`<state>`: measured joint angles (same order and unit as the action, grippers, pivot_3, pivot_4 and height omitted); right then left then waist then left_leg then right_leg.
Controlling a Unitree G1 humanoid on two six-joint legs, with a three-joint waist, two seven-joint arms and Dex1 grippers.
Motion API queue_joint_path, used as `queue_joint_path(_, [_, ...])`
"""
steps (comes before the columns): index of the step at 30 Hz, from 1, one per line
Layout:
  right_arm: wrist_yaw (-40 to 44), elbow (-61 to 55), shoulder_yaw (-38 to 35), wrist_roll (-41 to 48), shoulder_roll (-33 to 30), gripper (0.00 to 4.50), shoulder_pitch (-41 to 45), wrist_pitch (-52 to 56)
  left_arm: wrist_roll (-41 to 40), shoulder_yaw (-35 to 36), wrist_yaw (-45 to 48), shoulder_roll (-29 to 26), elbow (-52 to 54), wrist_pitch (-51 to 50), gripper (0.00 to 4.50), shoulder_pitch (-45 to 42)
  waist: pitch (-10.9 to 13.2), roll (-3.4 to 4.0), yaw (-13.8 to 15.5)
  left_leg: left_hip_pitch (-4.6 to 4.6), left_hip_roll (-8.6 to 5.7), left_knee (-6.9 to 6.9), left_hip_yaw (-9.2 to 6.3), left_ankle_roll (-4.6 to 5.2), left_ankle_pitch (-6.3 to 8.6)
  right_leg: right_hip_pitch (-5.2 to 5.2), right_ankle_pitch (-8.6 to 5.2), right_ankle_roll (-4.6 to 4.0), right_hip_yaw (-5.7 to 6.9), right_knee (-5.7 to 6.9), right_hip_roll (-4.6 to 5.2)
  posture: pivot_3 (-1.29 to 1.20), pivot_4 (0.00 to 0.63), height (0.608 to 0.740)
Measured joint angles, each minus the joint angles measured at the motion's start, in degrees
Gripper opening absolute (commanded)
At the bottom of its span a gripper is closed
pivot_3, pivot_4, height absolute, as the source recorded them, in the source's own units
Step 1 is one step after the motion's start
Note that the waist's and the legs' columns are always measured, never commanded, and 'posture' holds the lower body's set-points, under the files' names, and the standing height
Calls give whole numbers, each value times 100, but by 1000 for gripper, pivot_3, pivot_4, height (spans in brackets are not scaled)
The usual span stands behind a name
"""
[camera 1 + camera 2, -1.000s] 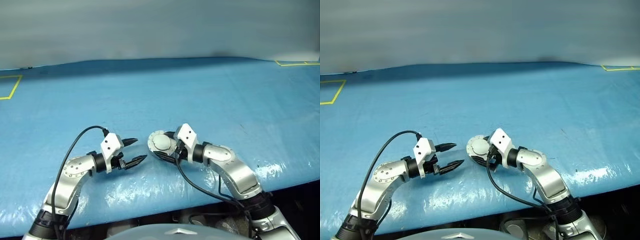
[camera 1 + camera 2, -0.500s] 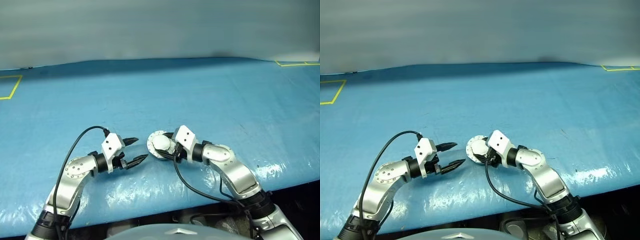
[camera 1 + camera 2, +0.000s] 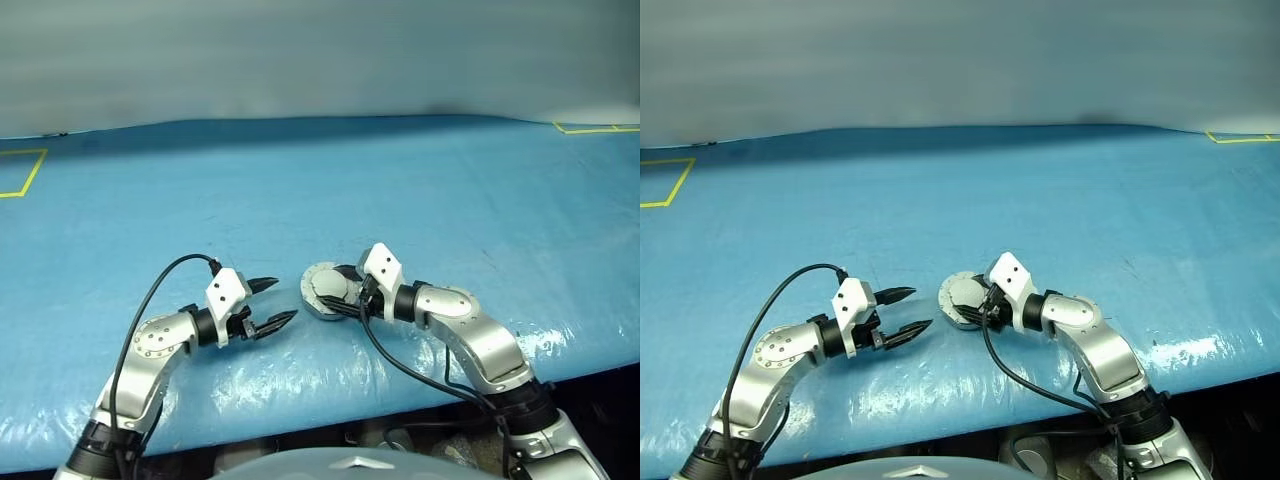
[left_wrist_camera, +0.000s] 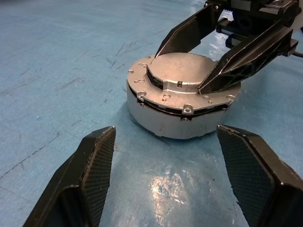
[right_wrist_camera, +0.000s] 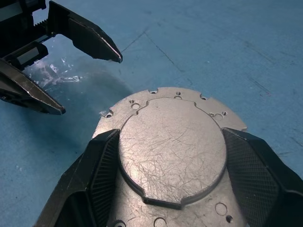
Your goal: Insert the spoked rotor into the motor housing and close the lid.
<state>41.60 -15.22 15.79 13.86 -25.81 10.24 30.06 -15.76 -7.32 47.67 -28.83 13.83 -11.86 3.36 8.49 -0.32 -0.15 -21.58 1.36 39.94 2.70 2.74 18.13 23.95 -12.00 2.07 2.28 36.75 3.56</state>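
Note:
The motor housing, a round silver-grey cup, rests on the blue table just in front of me. The lid lies flat on top of it, plain light-grey face up. My right gripper reaches in from the right, its two black fingers pressed against opposite sides of the lid's raised centre. My left gripper stands open a short way to the left of the housing, aimed at it and touching nothing. The spoked rotor is out of view.
The blue plastic-covered table stretches far ahead and to both sides. Yellow tape marks lie at the far left and far right. The table's front edge runs close under both arms.
A second ago the right gripper was open wider around the raised centre of the lid. It has now closed on that centre. The left gripper has stayed in place.

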Motion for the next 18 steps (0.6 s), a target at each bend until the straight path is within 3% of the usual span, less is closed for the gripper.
queue_joint_path(12, [-73,143,161,-262,-20,3034,-81,-353,8,0,47,-4,-149,136,3642,-16,-7,-7,6,17,2,0,0,0,0,-16,-1,-1,0,1,-1,0,150,740])
queue_joint_path(18, [-65,167,-290,267,192,3034,-257,-86,12,-1,49,-2,-206,171,3642,-28,-13,-14,37,19,1,0,0,1,0,-19,0,-1,0,0,2,0,150,740])
